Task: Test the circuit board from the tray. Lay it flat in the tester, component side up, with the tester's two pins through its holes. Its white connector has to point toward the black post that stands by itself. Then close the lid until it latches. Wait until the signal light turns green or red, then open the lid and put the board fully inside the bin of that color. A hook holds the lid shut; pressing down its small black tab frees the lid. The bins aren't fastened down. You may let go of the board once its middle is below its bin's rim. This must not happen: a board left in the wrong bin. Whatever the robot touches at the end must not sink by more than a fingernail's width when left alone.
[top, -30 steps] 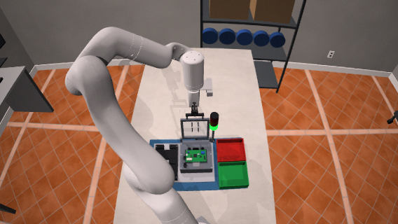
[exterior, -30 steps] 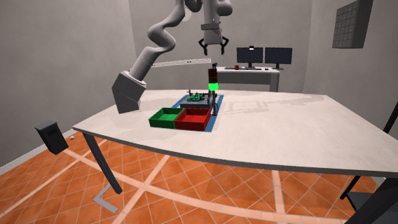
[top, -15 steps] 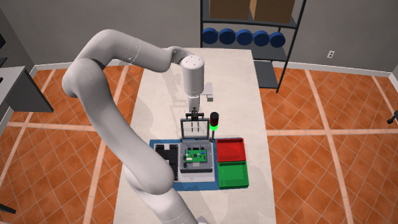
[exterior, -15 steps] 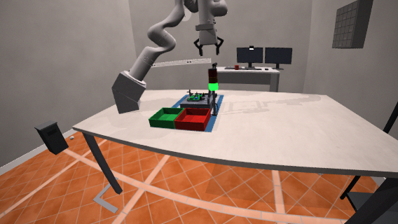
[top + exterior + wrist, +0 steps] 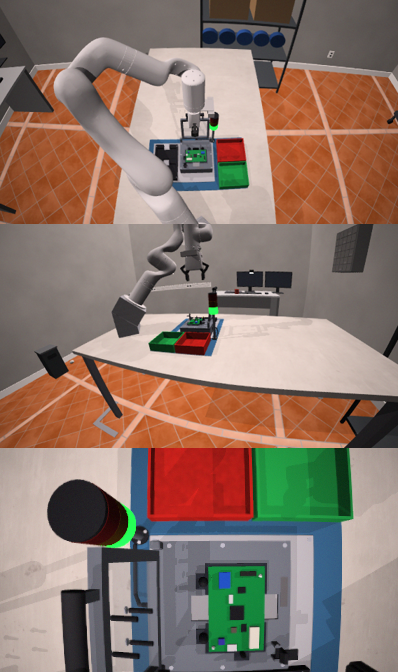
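Exterior view:
My jaws: wide, above the tester
Lid: open
Board: edges inside the tester's outline

1. From high above, we look steeply down on the pale rectangular counter.
2. From farther off, beyond the bins, we face the grey robot base sidelong.
3. Closest, we look down from the wrist; all three views share the green circuit board.

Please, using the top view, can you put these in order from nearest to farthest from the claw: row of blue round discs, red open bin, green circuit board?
1. Green circuit board, nearly below
2. Red open bin, right of the board
3. Row of blue round discs, far back
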